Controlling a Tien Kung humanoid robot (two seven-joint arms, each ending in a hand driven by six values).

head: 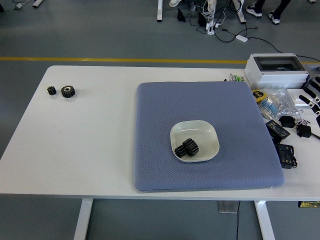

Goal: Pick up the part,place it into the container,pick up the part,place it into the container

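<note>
Two toothed black gears [187, 147] in glossy rounded-square dish [206, 131], quilted blue mat [160, 125]; right hand [311, 95] at edge, fingers perhaps spread

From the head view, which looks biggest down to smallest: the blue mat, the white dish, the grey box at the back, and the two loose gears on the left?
1. Blue mat
2. Grey box
3. White dish
4. Larger loose gear
5. Smaller loose gear

The box and dish look close in size, and the box sits farther away, so that order is unsure.
</note>
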